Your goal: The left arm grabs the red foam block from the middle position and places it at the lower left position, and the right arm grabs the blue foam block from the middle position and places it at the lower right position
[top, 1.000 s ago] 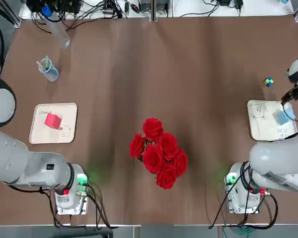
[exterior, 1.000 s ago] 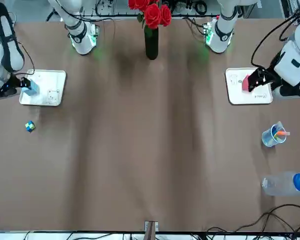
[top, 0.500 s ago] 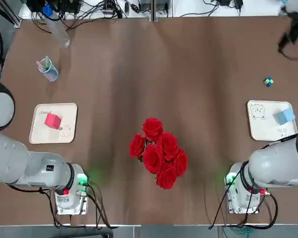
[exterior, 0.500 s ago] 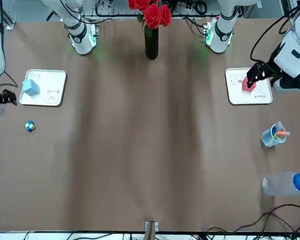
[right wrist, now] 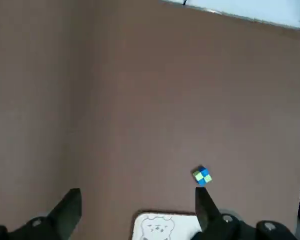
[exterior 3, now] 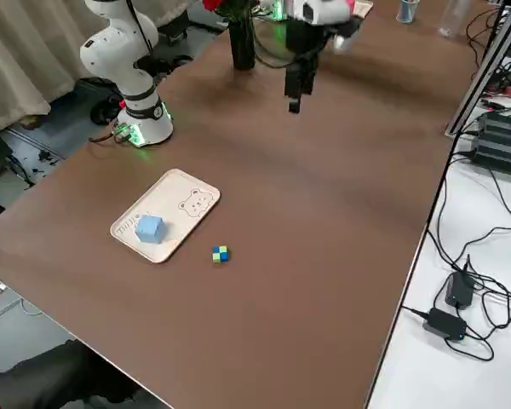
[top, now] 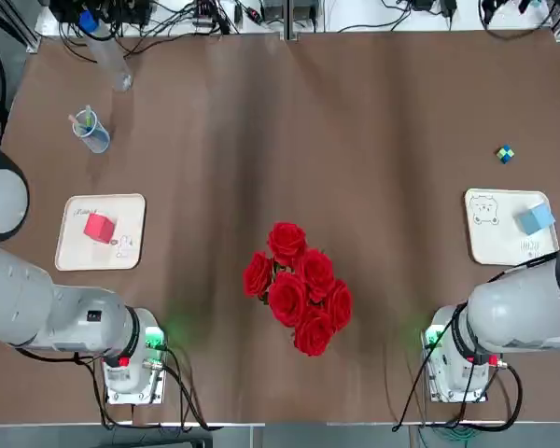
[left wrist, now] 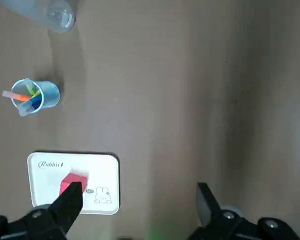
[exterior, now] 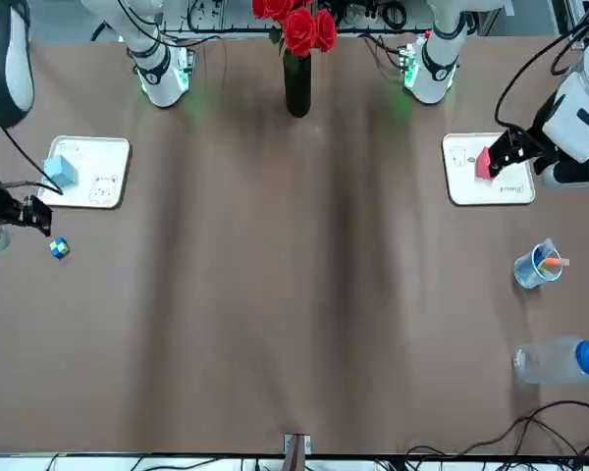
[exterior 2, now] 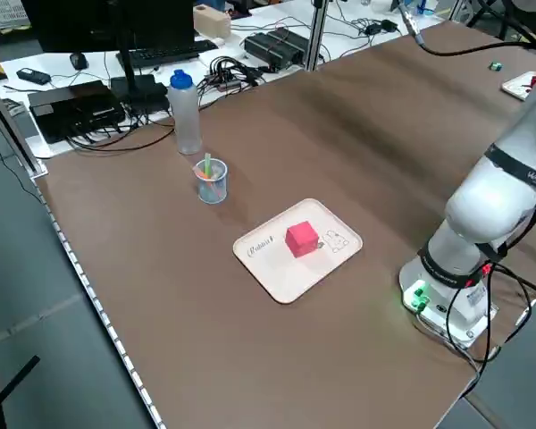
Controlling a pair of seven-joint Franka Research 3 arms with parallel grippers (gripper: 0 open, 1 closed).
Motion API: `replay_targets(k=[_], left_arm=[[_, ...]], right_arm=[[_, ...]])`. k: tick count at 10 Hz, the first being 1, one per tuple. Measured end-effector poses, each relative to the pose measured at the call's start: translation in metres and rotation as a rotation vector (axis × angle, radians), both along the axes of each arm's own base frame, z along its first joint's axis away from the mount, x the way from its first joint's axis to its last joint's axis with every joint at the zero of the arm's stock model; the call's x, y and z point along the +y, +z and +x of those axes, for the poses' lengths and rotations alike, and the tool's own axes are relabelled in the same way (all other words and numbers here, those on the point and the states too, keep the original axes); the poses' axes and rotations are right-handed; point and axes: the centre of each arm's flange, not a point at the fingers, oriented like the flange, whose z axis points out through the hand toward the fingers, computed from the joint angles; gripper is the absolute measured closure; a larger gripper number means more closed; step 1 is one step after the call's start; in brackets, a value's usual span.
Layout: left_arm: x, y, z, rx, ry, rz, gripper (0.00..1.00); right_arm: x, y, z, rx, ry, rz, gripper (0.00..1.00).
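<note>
The red foam block (top: 99, 228) lies on the cream lower left tray (top: 126, 213), also seen as the red block (exterior 2: 301, 239) on its tray (exterior 2: 268, 268). My left gripper (exterior: 498, 160) hangs high above that tray, open and empty; in the left wrist view its fingers (left wrist: 65, 210) are spread wide and one covers part of the red block (left wrist: 72, 181). The blue foam block (top: 536, 219) rests on the bear-marked lower right tray (top: 495, 233). My right gripper (exterior: 34, 211) is raised beside that tray, open (right wrist: 136, 202) and empty.
A vase of red roses (top: 299, 285) stands at the table's near middle. A tiny multicoloured cube (top: 505, 154) lies just beyond the right tray. A cup with pens (top: 91, 131) and a plastic bottle (top: 107, 51) are at the far left. Cables run along the far edge.
My right gripper has pulled away from the blue block, swung off and come back beside the tray near the tiny cube; the block stays on the tray. The left gripper has barely shifted.
</note>
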Motion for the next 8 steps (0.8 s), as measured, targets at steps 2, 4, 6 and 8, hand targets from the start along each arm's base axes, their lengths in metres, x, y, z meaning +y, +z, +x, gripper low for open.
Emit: replay_targets(k=[2,4,6,8], left_arm=[[-0.005,0.0,-0.001,0.0,-0.007,0.0,0.0],[-0.008,0.0,-0.001,0.0,-0.012,0.0,0.0],[-0.006,0.0,-0.001,0.0,-0.008,0.0,0.0],[-0.004,0.0,-0.001,0.0,-0.008,0.0,0.0]], right_arm=[[0.014,0.022,0.001,-0.046,-0.056,0.055,0.0],[0.012,0.047,-0.007,-0.058,-0.084,0.083,0.0],[0.007,0.071,-0.026,-0.049,-0.1,0.086,0.0],[0.008,0.076,-0.032,-0.047,-0.115,0.089,0.0]])
